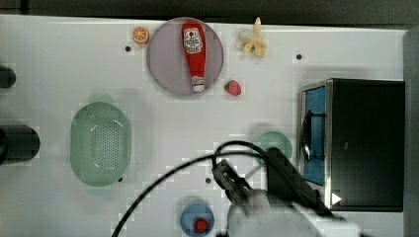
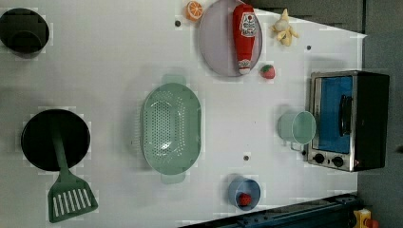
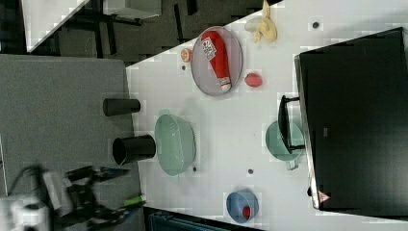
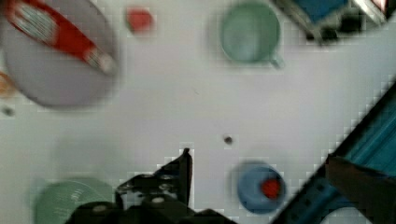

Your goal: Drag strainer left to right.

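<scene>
The strainer (image 1: 101,143) is a pale mint-green oval colander with a dotted centre. It lies flat on the white table at the top view's left, and shows as well in the left view (image 2: 171,127) and the right view (image 3: 175,143). My gripper (image 1: 227,177) hangs over the table well to the right of the strainer in the top view, between a blue bowl and a green cup. It is open and holds nothing. In the wrist view one black finger (image 4: 185,167) points over bare table, with the strainer (image 4: 70,200) off to one side of it.
A grey-lilac plate (image 1: 165,66) carries a ketchup bottle (image 1: 193,52). Near it lie a strawberry (image 1: 232,88), a banana (image 1: 253,42) and an orange slice (image 1: 141,35). The toaster oven (image 1: 363,143) and green cup (image 1: 272,143) stand at the top view's right, the blue bowl at its bottom. The left view's left holds a black pot (image 2: 54,140) and spatula (image 2: 69,197).
</scene>
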You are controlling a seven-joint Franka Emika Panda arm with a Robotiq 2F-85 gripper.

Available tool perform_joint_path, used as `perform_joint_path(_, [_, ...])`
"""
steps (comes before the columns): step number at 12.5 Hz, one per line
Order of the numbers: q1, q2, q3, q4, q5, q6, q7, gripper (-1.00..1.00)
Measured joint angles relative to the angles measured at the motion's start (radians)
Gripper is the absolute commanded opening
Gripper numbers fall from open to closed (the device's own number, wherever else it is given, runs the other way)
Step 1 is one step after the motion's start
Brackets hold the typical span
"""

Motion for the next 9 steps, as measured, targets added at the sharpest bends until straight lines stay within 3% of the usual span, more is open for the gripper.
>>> perform_joint_path(4, [0.023, 0.023, 0.077, 0.047, 0.028, 0.074, 0.045, 1.00])
perform_joint_path(9, [0.041, 0.292, 0.380, 0.035, -0.005, 0.145, 0.302, 1.00])
